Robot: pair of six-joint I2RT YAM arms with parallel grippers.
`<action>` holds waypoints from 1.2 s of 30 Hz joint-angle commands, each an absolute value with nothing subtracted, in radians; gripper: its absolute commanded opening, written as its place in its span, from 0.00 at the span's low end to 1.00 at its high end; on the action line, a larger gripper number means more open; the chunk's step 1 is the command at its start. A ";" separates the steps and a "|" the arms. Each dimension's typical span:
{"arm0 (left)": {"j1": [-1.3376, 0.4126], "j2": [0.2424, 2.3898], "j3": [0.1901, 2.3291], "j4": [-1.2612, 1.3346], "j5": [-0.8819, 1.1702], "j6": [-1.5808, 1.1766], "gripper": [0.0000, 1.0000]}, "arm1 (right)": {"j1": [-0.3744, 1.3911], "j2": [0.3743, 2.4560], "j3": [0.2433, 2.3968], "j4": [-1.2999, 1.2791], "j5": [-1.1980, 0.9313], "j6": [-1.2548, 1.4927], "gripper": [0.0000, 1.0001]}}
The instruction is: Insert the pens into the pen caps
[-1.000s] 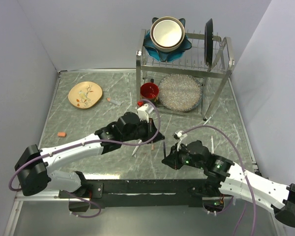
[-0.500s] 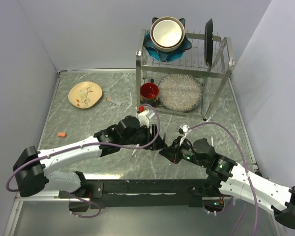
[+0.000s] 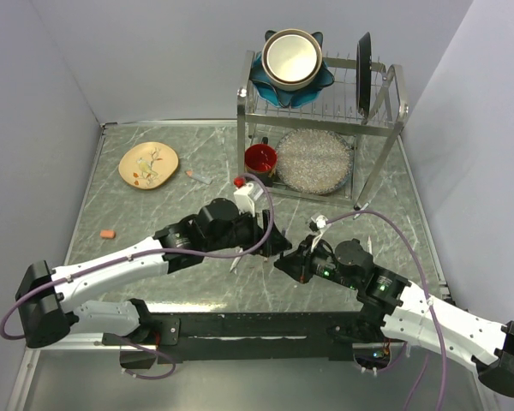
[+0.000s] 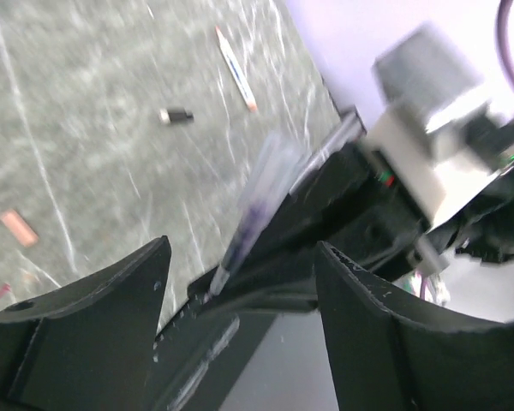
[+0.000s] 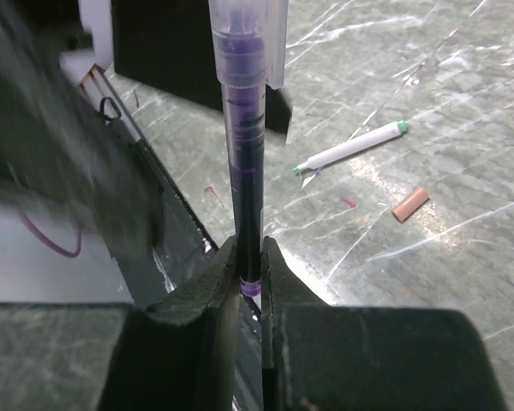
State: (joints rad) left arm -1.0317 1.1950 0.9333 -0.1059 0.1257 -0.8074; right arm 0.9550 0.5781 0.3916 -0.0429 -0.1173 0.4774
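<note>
**Near edge.** Both arms reach from their bases to meet over the middle of the counter, somewhat nearer its near edge.

**Right tool**: clenched. Its two fingers pinch the base of a clear pen with purple ink, which runs straight out from them. A wider clear cap with a clip sits over the pen's far end.

**Left tool**: released. Its fingers stand wide apart, one on each side of the same pen, and do not touch it.

**Loose on the counter, beyond the tools.**
- A white pen with a green cap lies flat, with a salmon cap near it but apart.
- The left wrist view shows a white pen with an orange tip and a small black cap, also apart.
- A second salmon cap lies near the left edge.

**Far left.** A cream floral plate lies toward the far left corner. Just to its right is a small salmon-tipped piece, too small to identify.

**Far edge, right half.**
- A wire dish rack stands here.
- At its foot are a red cup and, beside it, a clear patterned plate.
- On top, a cream bowl sits nested in a blue bowl.
- A dark plate stands upright on edge to their right.
</note>
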 commanded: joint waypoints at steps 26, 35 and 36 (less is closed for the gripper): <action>-1.034 1.166 0.954 -0.071 0.147 -0.771 0.01 | 0.950 0.601 0.531 0.035 -0.040 0.499 0.00; -1.068 1.200 0.752 0.080 0.255 -0.865 0.01 | 0.931 0.637 0.747 0.035 0.158 0.411 0.00; -1.074 1.193 0.735 0.103 0.271 -0.877 0.01 | 0.922 0.655 0.764 0.037 0.155 0.404 0.00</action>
State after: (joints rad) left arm -1.0080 1.1687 0.8410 0.2096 0.0513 -0.7967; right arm 0.9630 0.6533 0.5671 -0.2649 -0.0589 0.4614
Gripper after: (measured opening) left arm 0.056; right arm 0.155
